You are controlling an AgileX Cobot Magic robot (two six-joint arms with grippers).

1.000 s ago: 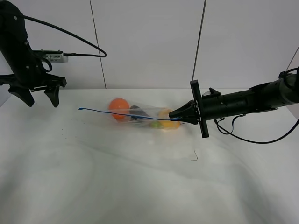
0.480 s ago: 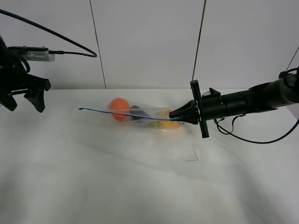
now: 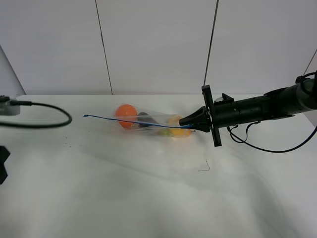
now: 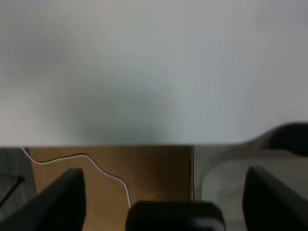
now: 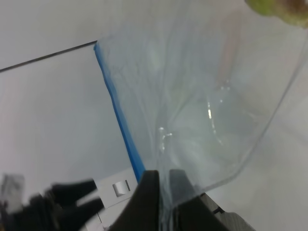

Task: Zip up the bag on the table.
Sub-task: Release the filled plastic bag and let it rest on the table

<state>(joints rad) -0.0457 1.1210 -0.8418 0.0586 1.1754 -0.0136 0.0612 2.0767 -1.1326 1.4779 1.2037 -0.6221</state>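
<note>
The clear bag [image 3: 148, 121] lies on the white table [image 3: 148, 198] at centre back. An orange, a purple and a yellow item show through it. Its thin blue seal strip [image 3: 129, 120] runs taut from a free left end to my right gripper [image 3: 190, 126], which is shut on the strip's right end. In the right wrist view the fingers [image 5: 147, 202] pinch the plastic [image 5: 202, 96] beside the blue strip [image 5: 118, 110]. My left gripper [image 4: 163, 175] is open and empty, facing the table's edge, far from the bag. Only a dark bit of it [image 3: 2, 166] shows at the high view's left edge.
A black cable [image 3: 47, 121] and a small grey box [image 3: 5, 106] hang over the table's left side. A thin dark bent wire [image 3: 204, 166] lies on the table in front of the right gripper. A white panelled wall [image 3: 158, 44] stands behind.
My left arm has swung left, almost out of the high view, with its cable trailing. The right gripper and the bag have not moved.
</note>
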